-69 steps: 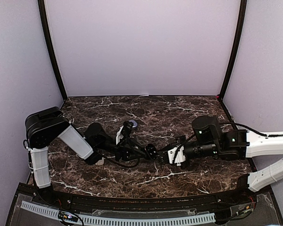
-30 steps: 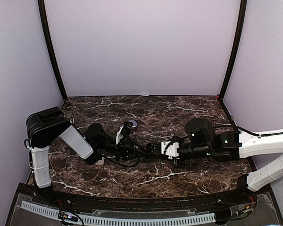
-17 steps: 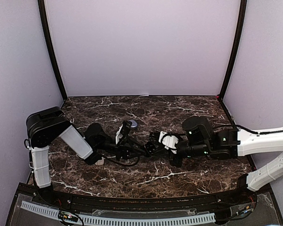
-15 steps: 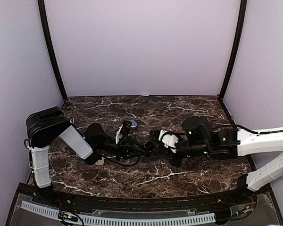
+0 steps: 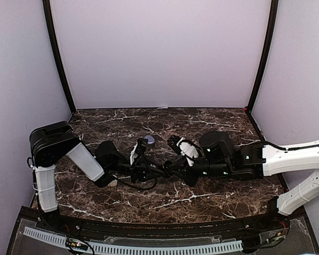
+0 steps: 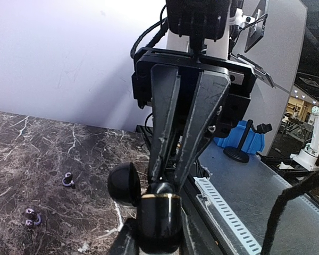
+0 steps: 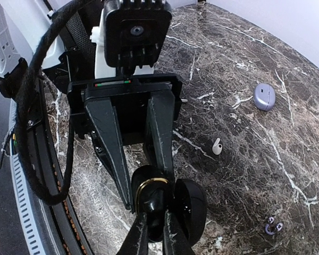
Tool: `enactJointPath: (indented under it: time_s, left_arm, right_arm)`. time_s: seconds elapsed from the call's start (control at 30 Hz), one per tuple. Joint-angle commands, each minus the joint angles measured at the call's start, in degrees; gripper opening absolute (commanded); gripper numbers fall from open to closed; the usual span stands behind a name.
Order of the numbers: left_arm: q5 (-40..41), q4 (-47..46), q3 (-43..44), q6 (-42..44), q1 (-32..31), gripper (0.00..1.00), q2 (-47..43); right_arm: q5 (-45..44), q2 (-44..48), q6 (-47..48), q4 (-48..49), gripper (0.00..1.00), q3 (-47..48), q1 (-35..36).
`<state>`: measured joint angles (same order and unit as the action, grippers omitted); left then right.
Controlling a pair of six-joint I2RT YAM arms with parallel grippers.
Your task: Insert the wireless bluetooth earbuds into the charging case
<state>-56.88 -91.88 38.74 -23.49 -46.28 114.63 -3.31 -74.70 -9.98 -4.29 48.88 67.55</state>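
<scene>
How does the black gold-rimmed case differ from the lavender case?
The black gold-rimmed charging case is clamped in the left gripper; the small lavender case lies on the marble table. The black case's lid stands open; the lavender case looks closed. Both are small and rounded.

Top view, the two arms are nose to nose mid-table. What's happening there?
The left gripper clamps a black charging case, lid open. The right gripper has its jaws pinched nearly shut at the case's mouth; whether an earbud sits between them is hidden. A white earbud, a lilac case and a small purple pair lie loose nearby.
</scene>
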Motion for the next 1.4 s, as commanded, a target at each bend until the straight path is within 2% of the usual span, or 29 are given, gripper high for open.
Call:
enactJointPath:
  time_s: [0.0,0.2,0.43,0.6,0.73,0.9,1.2,1.37]
  left_arm:
    - [0.85,-13.1,-0.84,1.68,-0.3,0.0,-2.39]
    - [1.1,-13.15,-1.39,1.58,-0.3,0.0,-2.67]
    - [1.77,-13.15,-3.36,1.75,-0.3,0.0,-3.93]
    - [1.77,-13.07,-4.43,0.9,-0.3,0.0,-5.23]
    - [1.81,-13.11,-4.85,-0.04,-0.37,0.0,-6.0]
    - [1.45,-13.11,-5.02,-0.87,-0.44,0.0,-6.67]
    - [1.4,-13.08,-4.86,-1.76,-0.48,0.0,-6.7]
    - [2.63,-13.07,-5.29,-2.66,-0.39,0.0,-6.57]
  right_arm:
    - [-2.22,1.11,-4.59,4.22,0.13,0.42,1.09]
    - [0.52,5.63,-1.69,8.29,0.23,-1.89,1.2]
    - [-0.39,9.36,1.7,7.21,0.32,-4.05,0.59]
    - [-3.88,10.26,-0.61,7.05,0.33,-5.64,-3.7]
    - [-5.41,8.86,-4.19,6.39,0.22,-5.75,-7.99]
    - [3.55,2.17,-2.92,6.5,0.0,-4.24,-12.14]
    - [27.84,-10.69,-1.75,8.76,0.0,4.09,-14.81]
    - [36.66,-8.26,-2.19,16.83,0.0,0.5,-14.81]
